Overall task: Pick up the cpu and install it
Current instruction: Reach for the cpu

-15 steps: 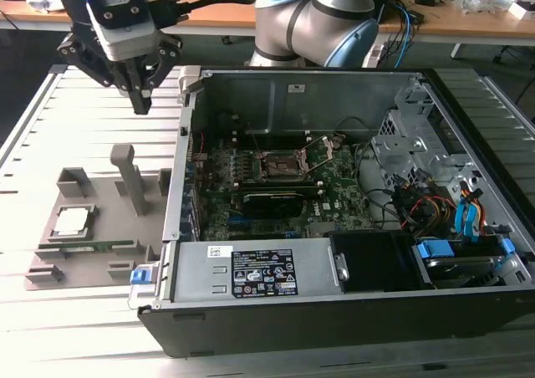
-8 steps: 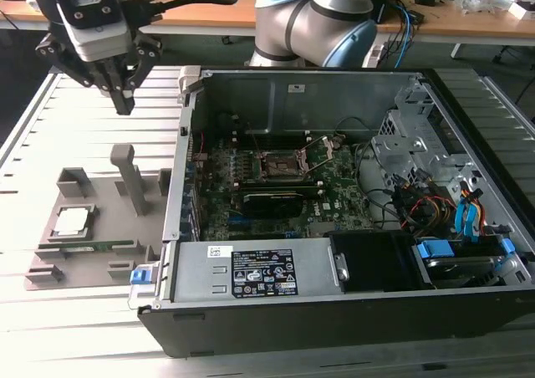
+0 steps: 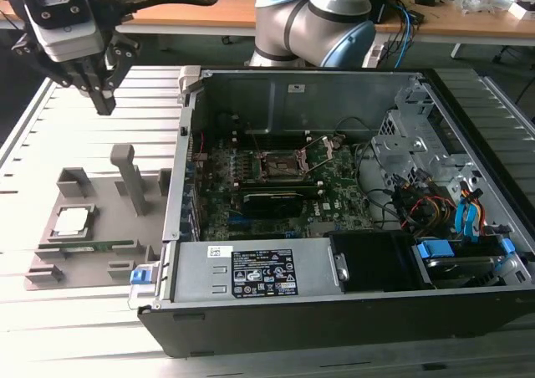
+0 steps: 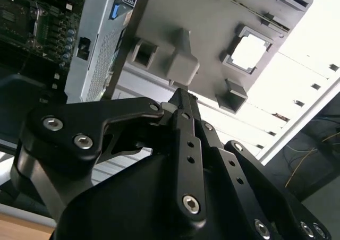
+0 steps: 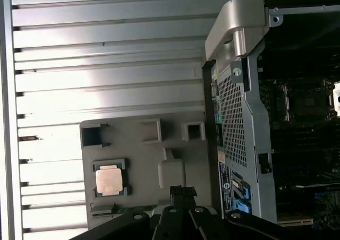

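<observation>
The black two-fingered gripper (image 3: 104, 102) hangs high over the slatted aluminium table (image 3: 150, 85), just off the far edge of the flat grey plastic fixture tray (image 3: 109, 219). In both wrist views its fingers are pressed together at the tips with nothing between them.

The cpu (image 3: 71, 222), a small square chip with a shiny silver top, lies flat in its framed pocket on that tray, well apart from the claw. A long green memory stick (image 3: 92, 246) lies just beside it.

Over in the open black computer case (image 3: 334, 328), the square black socket with the metal frame (image 3: 280, 165) sits bare on the motherboard.

So I'd call this the approach to the pick, with nothing lifted yet. As I judge it, the grab calls for the fingers to spread, centre squarely over the chip and drop straight, taking it by its thin edges without tilting it in the pocket.
</observation>
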Controlling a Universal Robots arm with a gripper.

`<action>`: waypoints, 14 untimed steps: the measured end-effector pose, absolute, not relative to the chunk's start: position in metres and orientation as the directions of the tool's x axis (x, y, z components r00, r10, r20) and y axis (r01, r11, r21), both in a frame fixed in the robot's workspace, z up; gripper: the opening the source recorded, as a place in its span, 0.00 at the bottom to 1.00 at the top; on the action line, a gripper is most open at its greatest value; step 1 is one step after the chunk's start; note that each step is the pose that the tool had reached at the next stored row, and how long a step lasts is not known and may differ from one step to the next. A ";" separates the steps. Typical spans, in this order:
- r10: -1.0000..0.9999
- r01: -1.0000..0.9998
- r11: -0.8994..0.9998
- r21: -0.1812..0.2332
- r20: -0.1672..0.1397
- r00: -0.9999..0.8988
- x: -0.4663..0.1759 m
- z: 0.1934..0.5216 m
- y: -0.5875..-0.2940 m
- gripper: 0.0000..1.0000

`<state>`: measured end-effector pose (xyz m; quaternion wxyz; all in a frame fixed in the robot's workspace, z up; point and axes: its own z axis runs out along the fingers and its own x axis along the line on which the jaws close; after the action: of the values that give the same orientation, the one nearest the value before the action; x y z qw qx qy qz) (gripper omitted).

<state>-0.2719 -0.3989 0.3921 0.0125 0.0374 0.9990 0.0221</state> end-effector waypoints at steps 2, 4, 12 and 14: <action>0.075 0.074 0.996 0.045 -0.023 -0.997 -0.276 0.392 -0.399 0.11; 0.075 0.074 0.996 0.045 -0.023 -0.997 -0.282 0.392 -0.399 0.11; 0.075 0.074 0.996 0.045 -0.023 -0.997 -0.305 0.391 -0.399 0.11; 0.075 0.074 0.996 0.045 -0.023 -0.997 -0.309 0.391 -0.399 0.11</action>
<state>-0.3094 -0.3988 0.3912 0.0125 0.0374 0.9990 0.0221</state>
